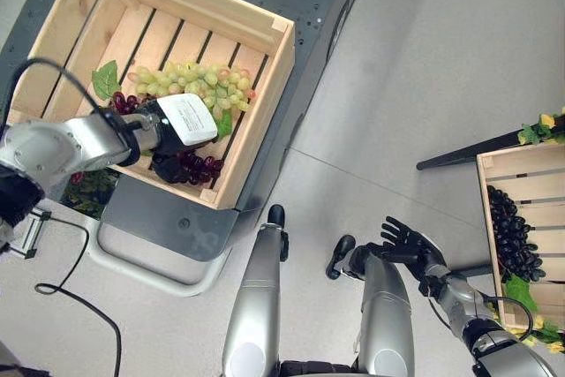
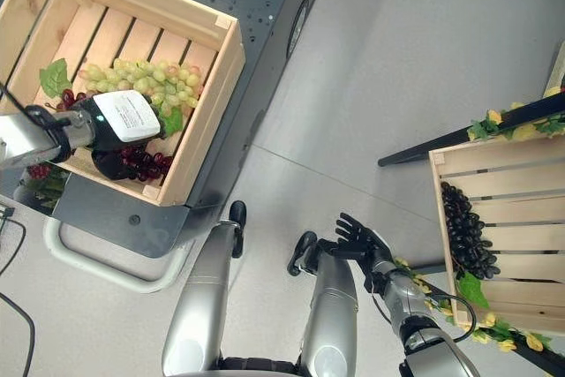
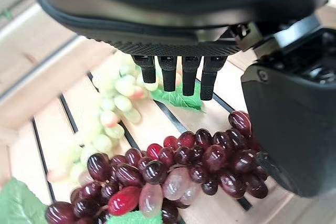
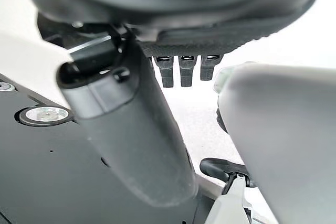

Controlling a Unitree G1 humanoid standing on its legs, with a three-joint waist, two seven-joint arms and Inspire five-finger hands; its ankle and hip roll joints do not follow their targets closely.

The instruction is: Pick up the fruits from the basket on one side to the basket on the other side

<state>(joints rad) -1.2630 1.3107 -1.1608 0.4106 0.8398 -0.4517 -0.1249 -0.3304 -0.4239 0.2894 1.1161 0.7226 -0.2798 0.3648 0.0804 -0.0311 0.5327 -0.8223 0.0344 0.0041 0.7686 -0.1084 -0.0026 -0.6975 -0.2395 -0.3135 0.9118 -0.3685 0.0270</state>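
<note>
Left crate point(image 1: 258, 103): green grapes point(image 1: 199, 83), red grapes point(image 3: 194, 158) near front edge. Right crate point(image 1: 492, 218): black grapes point(image 1: 515, 236). Left hand point(image 1: 172, 130) over red grapes, fingers straight; right hand point(image 1: 408, 243) spread wide, empty.

Two wooden crates are in sight: one crate point(image 1: 256, 121) on the robot's left and a second crate point(image 2: 494, 165) on its right. The left crate holds two bunches of grapes, one green bunch point(image 1: 196, 82) and one dark red bunch point(image 3: 178, 169), along with three green leaves, among them one leaf point(image 1: 106, 79) at the end of the bunches and another leaf point(image 3: 181, 99) on the slats. The right crate holds one bunch of black grapes point(image 2: 465, 231) and one green leaf point(image 2: 473, 289).
</note>
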